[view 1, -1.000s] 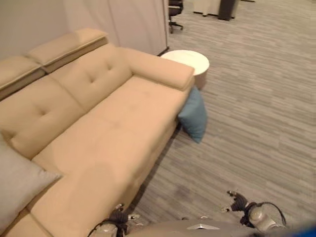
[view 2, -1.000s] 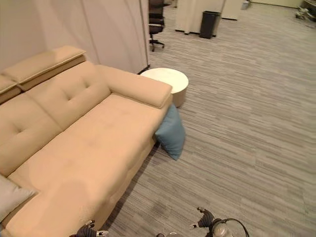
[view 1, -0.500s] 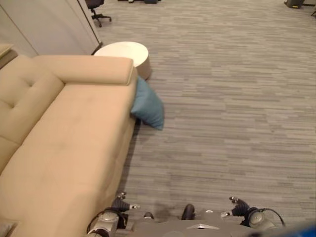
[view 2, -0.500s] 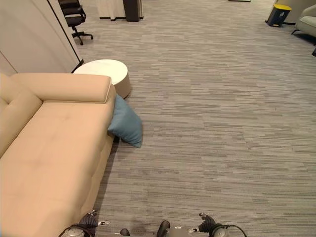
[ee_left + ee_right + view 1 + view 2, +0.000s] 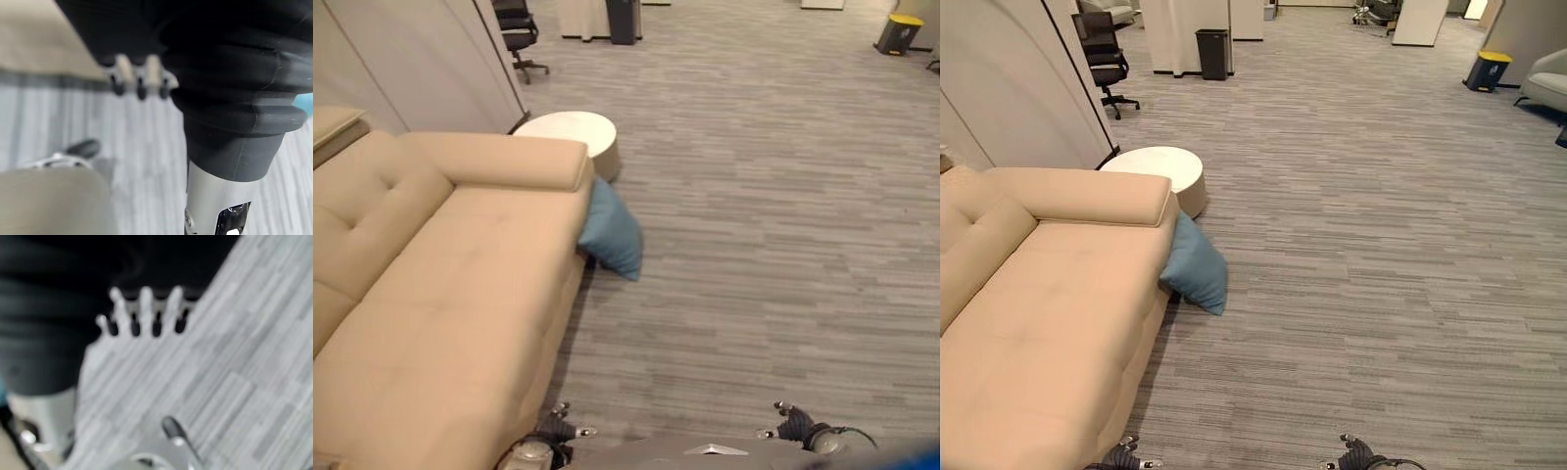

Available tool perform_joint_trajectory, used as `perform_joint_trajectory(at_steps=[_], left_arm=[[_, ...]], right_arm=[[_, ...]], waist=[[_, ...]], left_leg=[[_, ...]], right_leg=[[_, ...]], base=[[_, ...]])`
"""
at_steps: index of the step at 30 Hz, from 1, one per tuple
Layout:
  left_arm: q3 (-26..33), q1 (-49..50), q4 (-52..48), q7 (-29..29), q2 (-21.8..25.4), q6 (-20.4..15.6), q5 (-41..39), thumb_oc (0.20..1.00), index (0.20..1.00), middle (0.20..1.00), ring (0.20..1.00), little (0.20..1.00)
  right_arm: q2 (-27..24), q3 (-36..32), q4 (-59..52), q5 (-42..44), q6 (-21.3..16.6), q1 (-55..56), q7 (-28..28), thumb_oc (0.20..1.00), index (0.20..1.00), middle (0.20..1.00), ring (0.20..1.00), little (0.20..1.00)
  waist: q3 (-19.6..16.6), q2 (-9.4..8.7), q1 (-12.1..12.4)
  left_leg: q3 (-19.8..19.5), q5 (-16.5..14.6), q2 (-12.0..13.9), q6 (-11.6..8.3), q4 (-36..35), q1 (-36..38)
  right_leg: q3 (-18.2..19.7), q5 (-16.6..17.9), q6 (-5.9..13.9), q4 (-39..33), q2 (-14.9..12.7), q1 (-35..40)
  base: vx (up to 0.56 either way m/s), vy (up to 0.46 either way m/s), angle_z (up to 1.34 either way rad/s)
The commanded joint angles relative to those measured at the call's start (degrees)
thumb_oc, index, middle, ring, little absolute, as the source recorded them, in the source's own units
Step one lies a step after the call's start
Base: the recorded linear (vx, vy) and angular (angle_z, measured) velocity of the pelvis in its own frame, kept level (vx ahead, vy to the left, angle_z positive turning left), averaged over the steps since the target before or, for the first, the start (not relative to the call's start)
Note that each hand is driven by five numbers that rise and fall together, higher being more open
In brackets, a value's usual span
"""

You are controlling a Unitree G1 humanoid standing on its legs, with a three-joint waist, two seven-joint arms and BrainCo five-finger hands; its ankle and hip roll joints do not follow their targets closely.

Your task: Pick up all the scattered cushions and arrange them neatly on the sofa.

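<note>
A blue cushion (image 5: 612, 235) stands on the grey carpet, leaning against the outer side of the beige sofa's (image 5: 431, 294) armrest end; it shows again as the blue cushion (image 5: 1197, 269) in the right eye view. The sofa seat in view is bare. My left hand (image 5: 124, 68) hangs low beside the sofa's front, fingers straight and holding nothing. Over the carpet hangs my right hand (image 5: 145, 308), its fingers straight and spread, holding nothing as well. Both hands are far from the cushion.
A low round white table (image 5: 570, 137) stands just behind the armrest and the cushion. A grey partition wall (image 5: 1009, 78) runs behind the sofa. Farther back are an office chair (image 5: 1102, 44), a black bin (image 5: 1212, 49), a yellow-lidded bin (image 5: 1484, 69) and a grey armchair (image 5: 1547, 90).
The camera has swung right and lifted: the grey cushion at the sofa's near end has left the picture and more room shows. The blue cushion has not moved.
</note>
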Motion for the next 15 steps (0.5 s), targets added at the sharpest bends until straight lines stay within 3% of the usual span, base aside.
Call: perform_joint_trajectory(at_steps=[1, 3, 8, 15], left_arm=[[1.09, -2.39, 0.49, 0.19, 1.74, -1.25, 1.16, 1.0, 1.0, 1.0, 1.0, 1.0], [0.82, -2.72, 0.63, 0.32, 1.74, -1.37, 1.15, 1.0, 1.0, 1.0, 1.0, 1.0], [0.18, -3.48, 0.88, 0.24, 1.18, -1.14, 1.05, 1.0, 1.0, 1.0, 1.0, 1.0], [-0.71, -2.85, 1.51, -0.3, 0.18, -0.94, 1.85, 1.0, 1.0, 1.0, 1.0, 1.0]], right_arm=[[1.86, 1.29, 1.08, 1.32, -1.35, -3.33, -0.89, 1.0, 1.0, 1.0, 1.0, 1.0], [1.9, 1.45, 1.06, 1.59, -1.42, -3.69, -0.95, 1.0, 1.0, 1.0, 1.0, 1.0], [2.16, 1.68, 2.15, 1.47, -1.07, -3.56, -1.19, 1.0, 1.0, 1.0, 1.0, 1.0], [1.99, 0.42, 3.28, 2.21, -1.15, -2.67, -1.4, 1.0, 1.0, 1.0, 1.0, 1.0]], waist=[[2.74, -3.41, -2.03], [2.92, -3.1, -1.93], [2.67, -3.32, -1.68], [2.19, -3.58, -2.58]], left_leg=[[-4.58, 1.25, -4.8, 1.57, -2.49, 0.68], [-4.7, 1.43, -4.63, 1.67, -2.79, 0.16], [-5.32, 3.13, -4.01, 0.1, -3.72, -1.0], [-5.04, 1.59, -4.63, 0.76, -2.86, 0.97]], right_leg=[[12.07, 11.64, 9.15, -8.59, -2.85, 5.28], [14.57, 11.19, 9.06, -8.76, -2.7, 4.69], [9.24, 12.14, 9.21, -15.17, -2.94, 7.81], [8.89, 11.75, 9.1, -14.76, -3.25, 9.29]], base=[[-0.1, 0.004, 0.12], [-0.1, -0.03, 0.83], [-0.04, -0.075, 0.0], [0.03, 0.011, 0.09]])
